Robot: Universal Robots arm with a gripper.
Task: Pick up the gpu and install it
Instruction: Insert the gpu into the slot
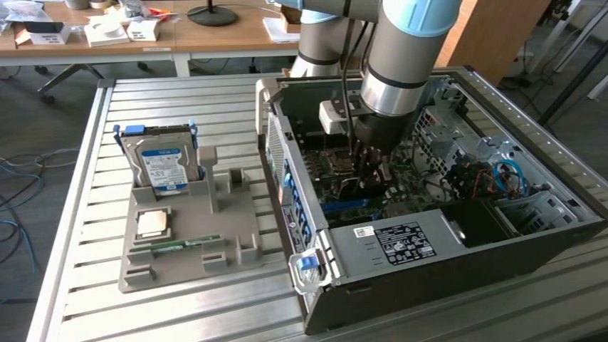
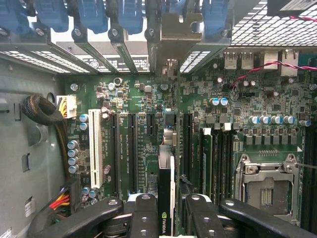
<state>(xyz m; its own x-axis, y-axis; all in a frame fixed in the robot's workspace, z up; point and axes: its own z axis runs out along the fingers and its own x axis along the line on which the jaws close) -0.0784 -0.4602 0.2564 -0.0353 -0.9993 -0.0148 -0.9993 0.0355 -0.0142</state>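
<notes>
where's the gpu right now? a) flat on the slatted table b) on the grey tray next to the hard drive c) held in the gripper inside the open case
c: in the wrist view the gpu stands edge-on between the fingers of the gripper over the motherboard, and the exterior view has the arm reaching into the case.

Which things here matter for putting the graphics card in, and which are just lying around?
For the job: graphics card, gripper holding it, open computer case, motherboard slots.
Lying about: hard drive, memory stick, grey holder.
</notes>
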